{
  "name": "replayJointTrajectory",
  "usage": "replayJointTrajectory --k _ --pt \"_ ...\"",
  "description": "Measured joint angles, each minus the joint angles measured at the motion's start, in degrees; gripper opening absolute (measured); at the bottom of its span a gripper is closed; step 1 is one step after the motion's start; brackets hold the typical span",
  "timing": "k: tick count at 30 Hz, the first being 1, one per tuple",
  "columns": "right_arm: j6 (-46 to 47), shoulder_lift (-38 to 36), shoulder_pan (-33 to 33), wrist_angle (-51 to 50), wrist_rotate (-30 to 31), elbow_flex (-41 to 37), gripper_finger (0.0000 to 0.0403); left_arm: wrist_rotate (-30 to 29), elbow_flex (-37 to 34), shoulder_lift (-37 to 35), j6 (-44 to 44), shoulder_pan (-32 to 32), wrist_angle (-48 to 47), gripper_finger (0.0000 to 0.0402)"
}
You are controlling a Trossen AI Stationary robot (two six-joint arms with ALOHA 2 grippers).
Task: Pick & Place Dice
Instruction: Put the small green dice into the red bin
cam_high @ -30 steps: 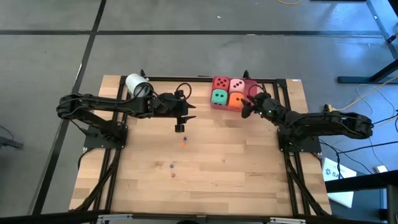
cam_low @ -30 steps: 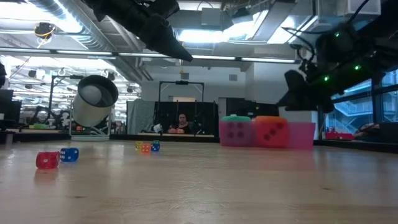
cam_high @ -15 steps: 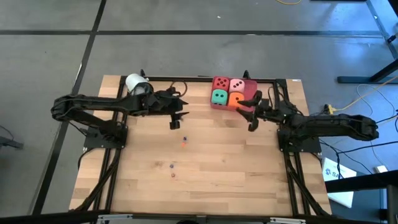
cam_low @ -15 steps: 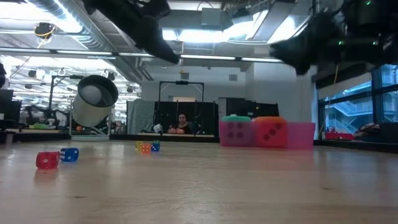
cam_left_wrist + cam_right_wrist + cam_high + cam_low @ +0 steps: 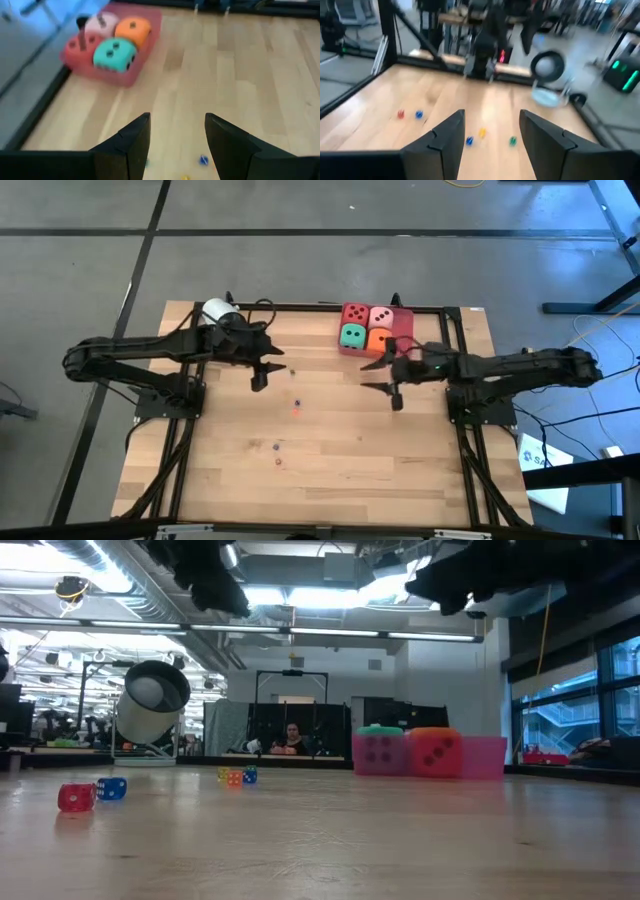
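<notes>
Four soft dice sit packed together in a flat red tray point(image 5: 403, 326) at the table's far edge: red point(image 5: 354, 313), pink point(image 5: 380, 316), green point(image 5: 352, 335) and orange point(image 5: 379, 338). They also show in the left wrist view, green point(image 5: 115, 54) nearest. My left gripper point(image 5: 265, 373) hovers open above the table, left of the tray, fingers apart around nothing point(image 5: 175, 135). My right gripper point(image 5: 383, 380) hovers open just near-side of the tray, pointing toward the table's left, also with nothing between its fingers point(image 5: 490, 132).
A white cylinder point(image 5: 216, 312) lies on its side at the far left corner. Several tiny coloured dice are scattered on the wood mid-table, among them an orange one point(image 5: 297, 409), a red one point(image 5: 75, 797) and a blue one point(image 5: 112, 789). A black frame edges the table.
My right gripper has drawn away from the orange die toward the table's near edge, risen and rolled, now pointing level toward the left. My left gripper has pulled back toward the table's left edge and lifted a little. The dice have stayed in the tray.
</notes>
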Motion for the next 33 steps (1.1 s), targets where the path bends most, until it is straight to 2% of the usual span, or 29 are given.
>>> replayJointTrajectory --k 6,8,12,21,28,33 --pt "2.4 9.7 2.7 -0.7 1.0 2.2 0.0187 -0.3 -0.4 2.7 -3.9 -0.9 -5.2 0.0184" --pt "5.3 12.7 3.5 0.9 4.0 2.3 0.0187 -0.3 -2.7 3.5 -3.8 -1.2 -3.3 0.0184" --pt "10.3 17.5 5.4 4.9 11.3 2.3 0.0187 -1.1 -10.4 4.0 -2.8 -1.0 5.3 0.0184" --pt "16.7 27.4 9.8 23.0 18.7 -0.1 0.0187 -5.2 -27.3 4.9 -4.6 0.7 30.2 0.0184" --pt "19.8 35.3 10.5 35.4 18.7 -0.7 0.0187 -4.8 -29.9 10.9 -4.5 2.5 39.9 0.0184" --pt "20.4 38.4 10.9 38.2 18.7 -0.7 0.0187 -3.0 -29.9 18.3 -4.3 4.1 44.9 0.0184"
